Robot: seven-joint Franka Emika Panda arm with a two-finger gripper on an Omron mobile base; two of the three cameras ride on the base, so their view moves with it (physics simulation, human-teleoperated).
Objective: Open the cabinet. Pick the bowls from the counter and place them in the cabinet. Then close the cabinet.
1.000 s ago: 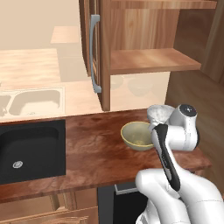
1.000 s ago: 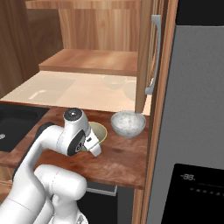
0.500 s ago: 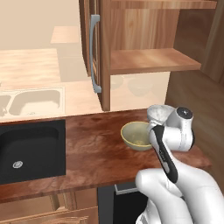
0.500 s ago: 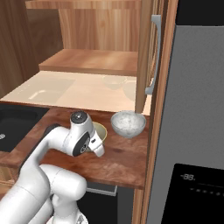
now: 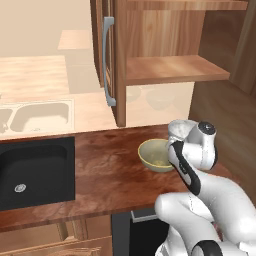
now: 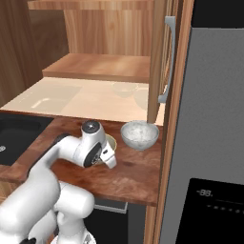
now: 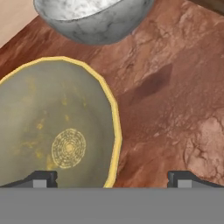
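Hovering open gripper (image 7: 112, 178) astride olive bowl (image 7: 57, 131) rim, cab (image 5: 165, 60) open.

A rendered home kitchen: wooden counter (image 5: 100, 165) with a black sink (image 5: 35, 172), an open wall cabinet (image 5: 165, 50), two bowls (image 6: 139, 134), and what looks like a fridge (image 6: 214, 119) alongside.

In the left base view the white-grey bowl (image 5: 180, 128) is partly hidden behind the arm's wrist, much of its rim and inside showing right of centre. From the right base side, the olive bowl (image 6: 111, 141) is nearly all blocked by the hand. Hand view crops the olive bowl (image 7: 52, 131) at left and bottom, and the white-grey bowl (image 7: 94, 17) at the top edge.
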